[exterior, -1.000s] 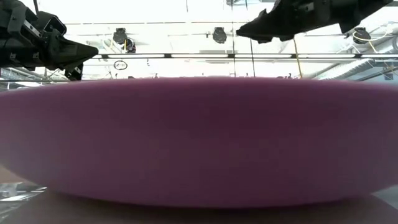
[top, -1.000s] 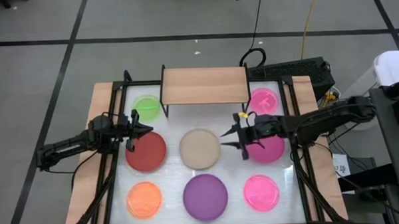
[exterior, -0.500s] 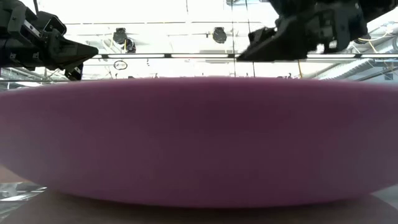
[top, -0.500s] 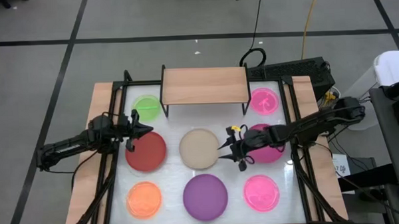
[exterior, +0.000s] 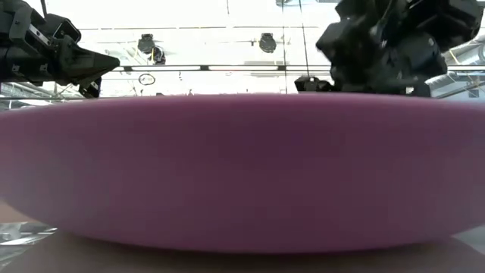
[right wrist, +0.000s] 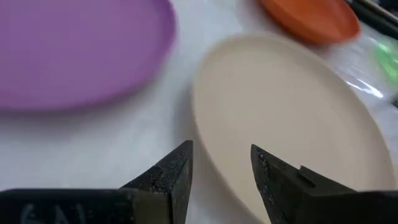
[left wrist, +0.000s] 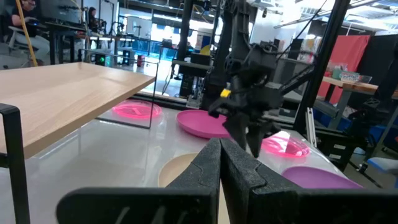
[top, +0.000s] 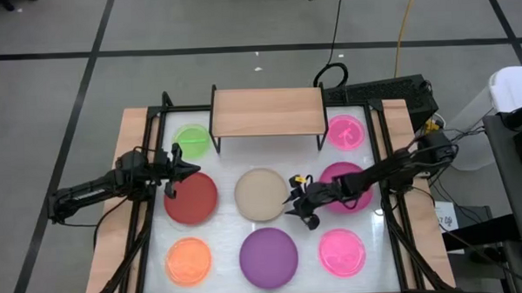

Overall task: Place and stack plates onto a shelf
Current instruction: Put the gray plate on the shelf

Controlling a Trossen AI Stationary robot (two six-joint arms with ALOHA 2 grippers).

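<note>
Eight plates lie flat on the white tabletop: green (top: 192, 140), dark red (top: 191, 198), beige (top: 261, 194), purple (top: 268, 257), orange (top: 188, 260), magenta (top: 348, 183) and two pink (top: 345, 131) (top: 341, 251). The wooden shelf (top: 267, 111) stands on its black legs at the far edge with nothing on it. My right gripper (top: 298, 208) (right wrist: 221, 167) is open and low at the beige plate's right rim (right wrist: 208, 146), one finger on each side of it; I see no touch. My left gripper (top: 185, 169) (left wrist: 220, 158) is shut and hovers over the dark red plate's far-left edge.
The table's black frame rails (top: 150, 211) (top: 389, 203) run along both sides. The purple plate (exterior: 242, 174) fills the low view. A strip of white tabletop (top: 303, 228) lies between the beige, purple and lower pink plates. Cables and a dark box (top: 390, 91) sit beyond the far right corner.
My right gripper has moved toward the table's left and near edges and come down, from above the magenta plate to the beige plate's right rim, staying open. My left arm has kept still. No plate has moved.
</note>
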